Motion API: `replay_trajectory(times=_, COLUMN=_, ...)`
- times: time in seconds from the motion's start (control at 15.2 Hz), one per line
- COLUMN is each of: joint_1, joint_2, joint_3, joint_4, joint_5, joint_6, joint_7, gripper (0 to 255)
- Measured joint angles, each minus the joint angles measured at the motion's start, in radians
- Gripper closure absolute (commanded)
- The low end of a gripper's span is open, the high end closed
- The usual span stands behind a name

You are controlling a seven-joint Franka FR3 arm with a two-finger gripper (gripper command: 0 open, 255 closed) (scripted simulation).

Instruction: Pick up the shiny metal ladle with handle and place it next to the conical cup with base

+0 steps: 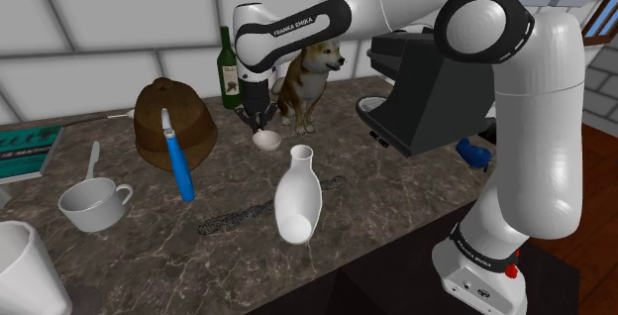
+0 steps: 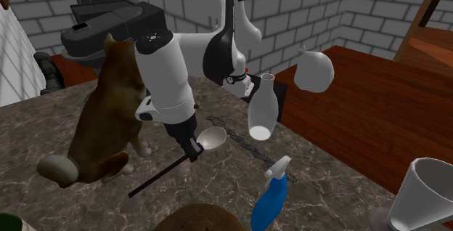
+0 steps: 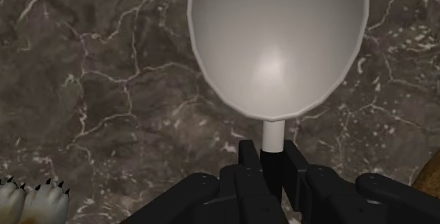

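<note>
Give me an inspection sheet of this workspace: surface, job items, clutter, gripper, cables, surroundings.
Surface: dark veined marble counter.
Job's things: pale ladle, clasped where the handle meets the bowl; white conical cup at the shoulder view's lower left, well apart from the ladle.
Clutter: dog figure, brown hat, blue spray bottle, white vase, mug, green bottle, coffee machine, chain.
Gripper: gripper shut on the ladle.
Cables: nothing seen.
Surroundings: grey brick wall, wooden floor.
</note>
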Motion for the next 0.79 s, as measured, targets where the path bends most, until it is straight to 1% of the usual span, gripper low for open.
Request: replay_trajectory(times=0.79, joint_1=-0.001, joint_2=-0.041, joint_3=0.003, joint_4=0.103, joint_5=0.006, joint_6=-0.144, joint_7=0.002, gripper=255)
